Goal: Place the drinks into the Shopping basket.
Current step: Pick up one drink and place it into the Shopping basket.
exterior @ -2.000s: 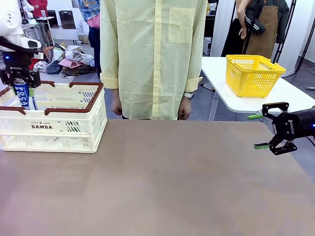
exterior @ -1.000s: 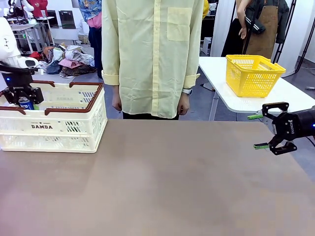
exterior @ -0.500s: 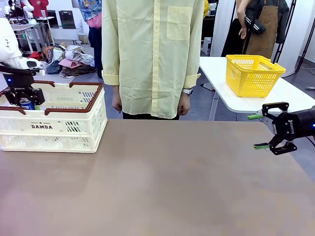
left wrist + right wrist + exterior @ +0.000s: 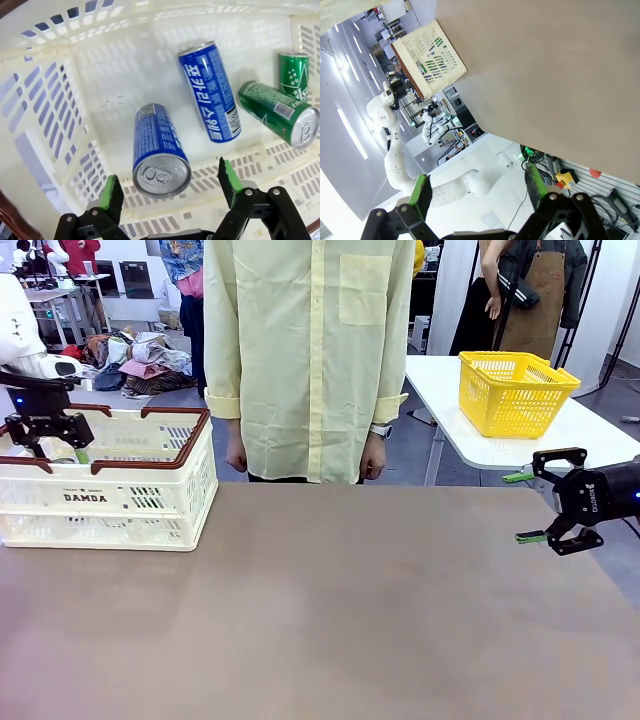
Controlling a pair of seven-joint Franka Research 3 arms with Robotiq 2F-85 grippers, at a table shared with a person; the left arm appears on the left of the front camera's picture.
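At upper left of the front view, the left tool point(image 4: 48, 445) has just spread wide above the basket point(image 4: 150, 502), freeing the blue can point(image 4: 159, 150) among three others inside; the right tool point(image 4: 528, 508) idles agape, empty.

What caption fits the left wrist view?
Open left gripper above four cans lying in the basket: two blue, two green.

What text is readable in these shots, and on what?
"DAMDA": side of the white basket, front view; a smaller line above it is too small to read.
"포카리스웨트" in white: lying blue can, left wrist view; its small print is blurred.
Fine print on the blue can between the left gripper's open fingers: too small.
White lettering on both green cans: unreadable.
White marking on the right gripper: too small.
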